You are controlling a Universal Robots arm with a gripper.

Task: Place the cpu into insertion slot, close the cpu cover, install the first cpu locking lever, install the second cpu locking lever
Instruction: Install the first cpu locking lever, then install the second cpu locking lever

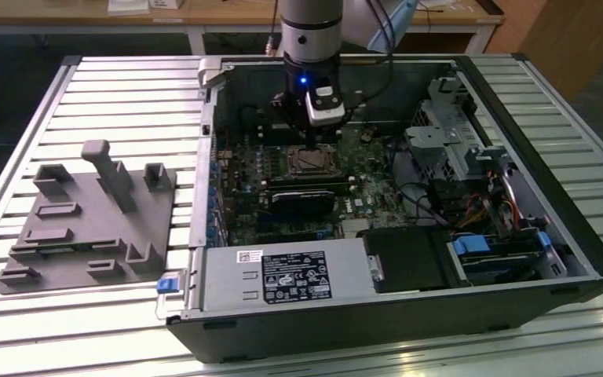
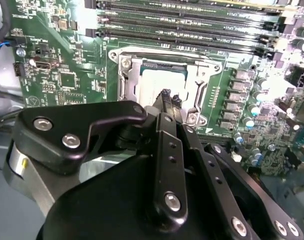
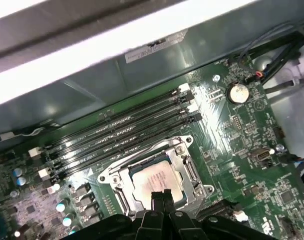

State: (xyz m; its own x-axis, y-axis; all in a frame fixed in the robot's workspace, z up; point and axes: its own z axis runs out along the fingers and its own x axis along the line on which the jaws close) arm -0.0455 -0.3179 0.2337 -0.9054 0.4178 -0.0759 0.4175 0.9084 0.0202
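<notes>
The gripper (image 3: 161,196) hangs just above the cpu (image 3: 152,181), its fingertips clenched together with nothing between them. The cpu lies flat in the insertion slot (image 2: 159,82) on the green motherboard (image 3: 231,135), with the cpu cover (image 3: 184,162) framing it, beside the long memory slots (image 3: 122,135).

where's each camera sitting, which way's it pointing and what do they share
Exterior view: off the arm, raised, looking down at the open computer case on a slatted table; the arm's wrist and gripper hang over the motherboard.
Second wrist view: on the arm, looking along the gripper at the cpu in the insertion slot; black linkage fills the foreground.
First wrist view: on the arm, looking down at the cpu; the gripper pokes in.
Shared: both wrist views show the cpu and gripper tips.
</notes>
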